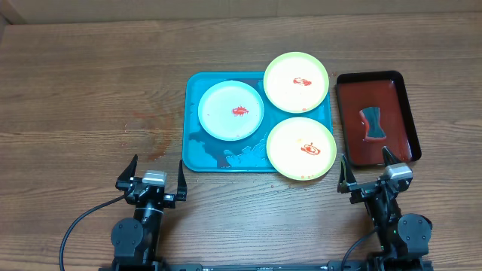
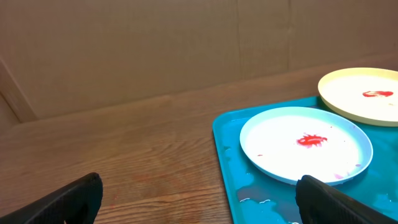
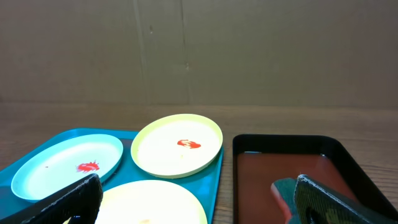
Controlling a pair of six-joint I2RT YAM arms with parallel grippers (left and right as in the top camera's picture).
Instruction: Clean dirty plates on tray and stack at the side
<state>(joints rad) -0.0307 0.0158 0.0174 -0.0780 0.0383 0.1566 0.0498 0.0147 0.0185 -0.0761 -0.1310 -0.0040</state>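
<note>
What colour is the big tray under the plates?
Teal-blue; the large rectangular plastic tray shows best overhead.

From overhead I get soft, even, warm light across the desk (image 1: 90, 75), with only thin shadows under the plates (image 1: 231, 111). Wet patches on the teal tray (image 1: 226, 159) catch small pale glints. Both wrist feeds look dimmer and a little soft. The left pincer (image 2: 199, 185) and right pincer (image 3: 199, 182) show as dark, blurred shapes in the bottom corners.
</note>
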